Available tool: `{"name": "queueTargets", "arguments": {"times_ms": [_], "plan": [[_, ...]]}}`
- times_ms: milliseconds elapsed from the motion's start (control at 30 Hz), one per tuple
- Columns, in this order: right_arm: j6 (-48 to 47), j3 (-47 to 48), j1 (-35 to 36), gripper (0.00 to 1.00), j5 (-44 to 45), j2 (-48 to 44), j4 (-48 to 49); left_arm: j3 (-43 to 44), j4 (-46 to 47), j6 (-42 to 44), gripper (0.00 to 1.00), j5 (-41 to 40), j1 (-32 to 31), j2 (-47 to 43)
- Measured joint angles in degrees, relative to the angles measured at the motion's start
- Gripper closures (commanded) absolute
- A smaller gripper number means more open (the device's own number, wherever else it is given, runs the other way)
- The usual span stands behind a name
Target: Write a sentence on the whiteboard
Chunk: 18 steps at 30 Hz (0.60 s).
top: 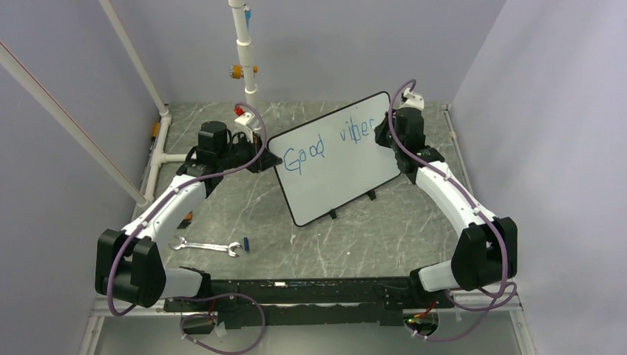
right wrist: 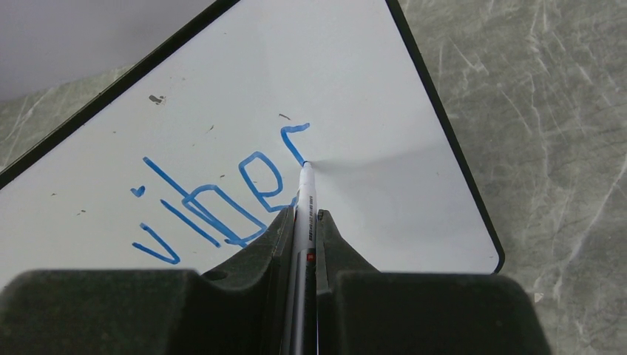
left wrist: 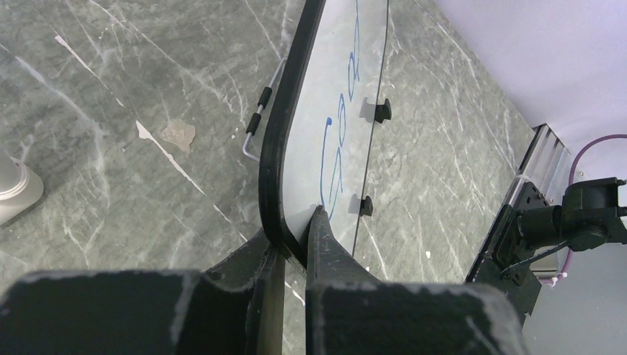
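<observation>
The whiteboard (top: 336,159) stands near the middle of the table (top: 370,244), towards the far side. It is turned at a slant and leans back, with its two small black feet (top: 371,196) along the lower edge on the table top. The left gripper (left wrist: 296,244) is clamped on the board's left edge near a rounded corner, one finger on the white face and the other behind the black frame. The left wrist view also shows a thin wire stand (left wrist: 259,126) behind the board. The right gripper (right wrist: 304,218) is closed tight on a white marker (right wrist: 306,188), which lies lengthwise between the fingers and sticks out past them. The marker's tip touches the board's upper right part at the lower end of a short curved blue stroke. The sentence (top: 325,148) is in blue along the upper half of the board. It reads "Good" on the left, then a gap, then "vibe" with some letters overwritten, and the curved stroke under the tip comes last. A few small dark specks mark the white surface above the lettering. The lower half of the board is bare white. On the near left of the table, well apart from the board, lie a silver wrench (top: 207,245) and, just beside its right end, a small blue cap (top: 245,243). White pipes (top: 244,52) rise at the back and left of the table.
</observation>
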Motion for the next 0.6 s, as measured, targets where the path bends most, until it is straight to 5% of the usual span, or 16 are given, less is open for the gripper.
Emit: {"name": "queueTargets", "arguments": {"times_ms": [600], "plan": [[0.0,0.0,-1.0,1.0,2.1,0.0,-0.1,0.0,0.0,0.0,1.0,-0.1,-0.1,0.0]]}}
